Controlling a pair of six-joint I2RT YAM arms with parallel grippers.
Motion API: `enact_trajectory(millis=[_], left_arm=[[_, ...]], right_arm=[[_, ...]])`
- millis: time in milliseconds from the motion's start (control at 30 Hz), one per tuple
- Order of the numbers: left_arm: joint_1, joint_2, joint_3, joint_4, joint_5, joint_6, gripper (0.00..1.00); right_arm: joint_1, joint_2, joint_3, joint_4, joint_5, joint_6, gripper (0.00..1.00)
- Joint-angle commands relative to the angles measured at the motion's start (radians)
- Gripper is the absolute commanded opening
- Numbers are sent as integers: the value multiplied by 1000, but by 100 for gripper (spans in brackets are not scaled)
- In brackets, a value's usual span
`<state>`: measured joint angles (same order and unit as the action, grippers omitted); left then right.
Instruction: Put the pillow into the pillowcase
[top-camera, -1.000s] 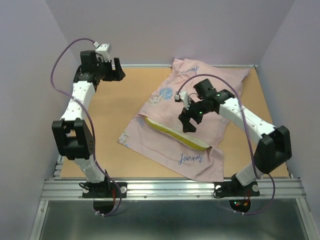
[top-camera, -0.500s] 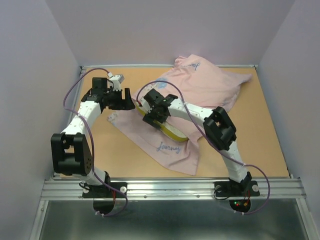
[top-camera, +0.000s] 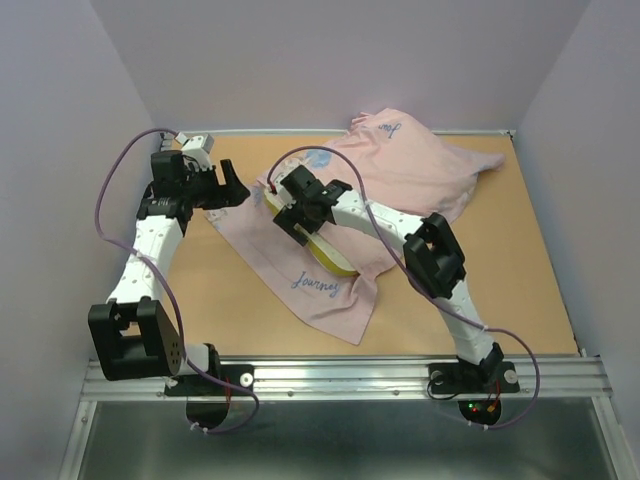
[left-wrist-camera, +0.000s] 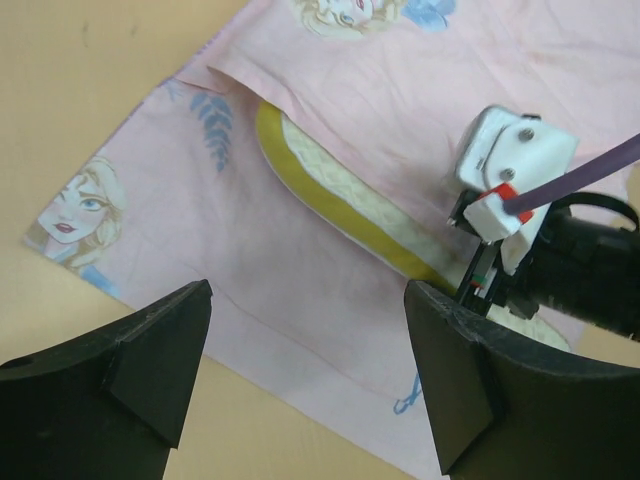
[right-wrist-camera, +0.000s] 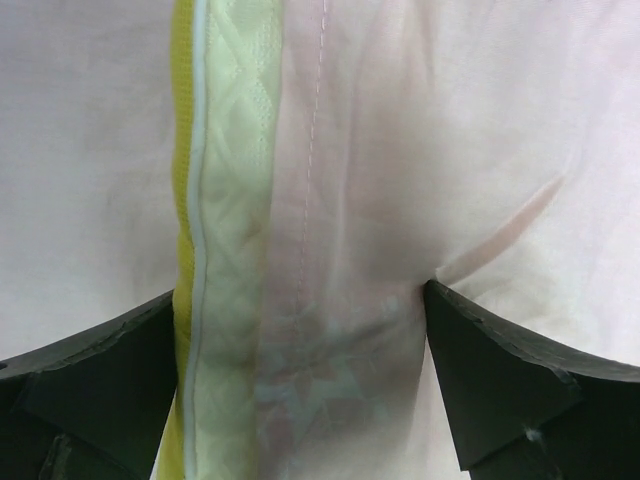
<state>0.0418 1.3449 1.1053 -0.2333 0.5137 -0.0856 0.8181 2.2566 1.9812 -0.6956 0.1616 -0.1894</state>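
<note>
Pink fabric of the pillowcase (top-camera: 405, 170) covers only part of the pillow (top-camera: 333, 264) near the counter's (top-camera: 520, 290) middle, yellow band exposed; with the right claw (top-camera: 305, 215) wide over it and the left claw (top-camera: 235, 185) wide, empty, beside the hem, a push could drag the unpinned fabric along.

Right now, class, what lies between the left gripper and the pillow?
Pink pillowcase fabric lies between the left gripper and the pillow, shown in the left wrist view.
</note>
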Motion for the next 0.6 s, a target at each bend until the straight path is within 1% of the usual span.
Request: enact_trajectory(millis=[0, 33, 67, 100, 133, 167, 200, 233, 267, 300, 333, 400, 433, 500, 567], left_arm=[[9, -29, -16, 36, -17, -33, 89], [7, -36, -21, 28, -21, -29, 89], [9, -41, -31, 22, -35, -26, 89], [9, -50, -47, 22, -43, -23, 89], [9, -71, -76, 20, -58, -25, 89], [9, -82, -91, 22, -67, -26, 89], [7, -95, -107, 23, -78, -31, 89], [7, -116, -139, 26, -92, -49, 89], [9, -125, -153, 29, -87, -55, 88], [9, -133, -176, 38, -77, -59, 84], [7, -139, -183, 41, -66, -74, 82], [-3, -135, -191, 54, -73, -86, 80], [-20, -118, -191, 66, -93, -95, 79], [-39, -96, -194, 100, -103, -112, 79], [-78, -51, -196, 135, -98, -141, 78]], right_arm=[[-2, 83, -24, 11, 3, 16, 97], [-8, 87, -22, 11, -8, 15, 91], [-16, 86, -21, 8, -23, 18, 80], [-23, 81, -16, 5, -39, 21, 74], [-39, 68, -9, -1, -65, 19, 55], [-43, 67, -4, -5, -73, 15, 55], [-51, 60, 5, -10, -83, 15, 42], [-68, 34, 28, -15, -143, 27, 13], [-80, 18, 40, -16, -187, 44, 1], [-95, -18, 54, -15, -235, 59, 1], [-134, -32, 76, -12, -366, 103, 1], [-195, -52, 99, -2, -524, 177, 0], [-267, -54, 106, 10, -694, 276, 1], [-344, -57, 102, 63, -857, 358, 1], [-359, -74, 84, 85, -878, 396, 0]])
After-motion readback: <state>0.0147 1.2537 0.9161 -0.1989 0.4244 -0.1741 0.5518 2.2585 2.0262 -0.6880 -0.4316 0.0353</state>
